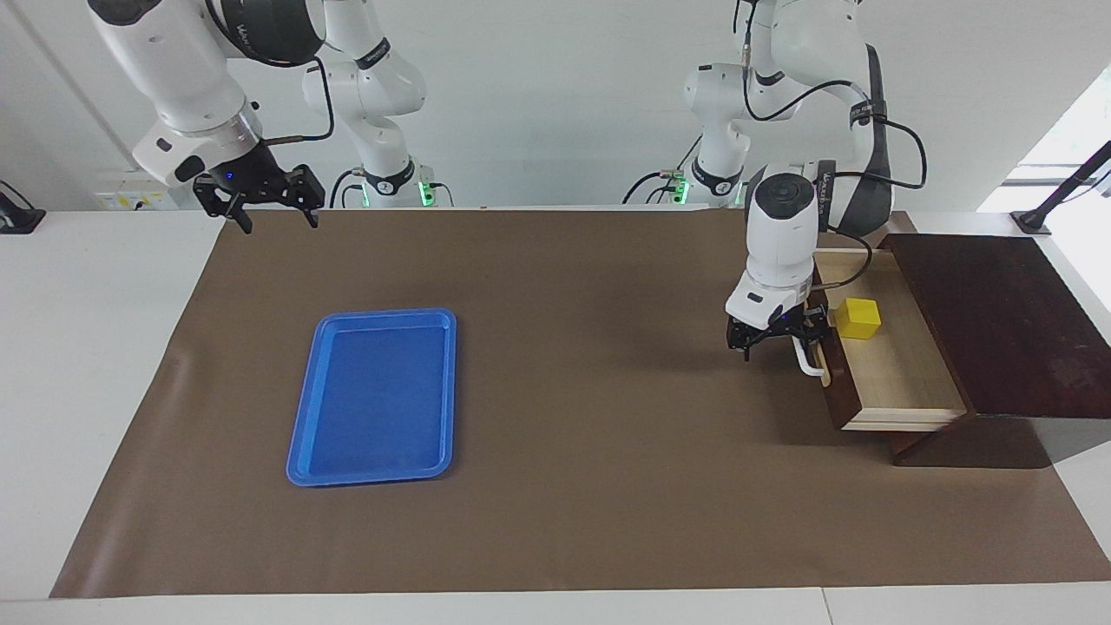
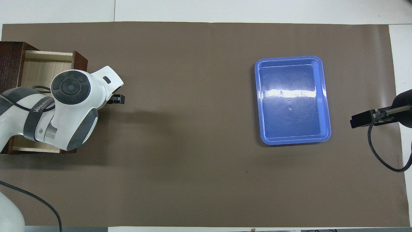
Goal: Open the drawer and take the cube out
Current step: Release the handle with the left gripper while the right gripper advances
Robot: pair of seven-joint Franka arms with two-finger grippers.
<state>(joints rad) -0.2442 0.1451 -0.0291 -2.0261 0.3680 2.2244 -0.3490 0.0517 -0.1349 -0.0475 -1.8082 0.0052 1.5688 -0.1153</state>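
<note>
Brown mat [image 1: 555,486] covers the table. Drawer [image 1: 894,382] stands pulled out of its dark wooden box [image 1: 998,321] at the left arm's end — yellow cube [image 1: 857,318] rests on its pale floor. Left gripper [image 1: 779,340] is at the white handle [image 1: 809,360], fingers open. Right gripper [image 1: 271,206] hangs over the mat's edge, fingers spread, holding nothing. Blue tray [image 1: 304,408] lies toward the right arm's end.

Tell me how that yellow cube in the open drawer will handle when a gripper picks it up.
The cube looks solid and flat-sided, so it probably stays stiff and will not roll. Its parallel faces should suit a two-finger pinch. It sits in the drawer close beside the left gripper at the handle, and it looks small, so probably light.
</note>
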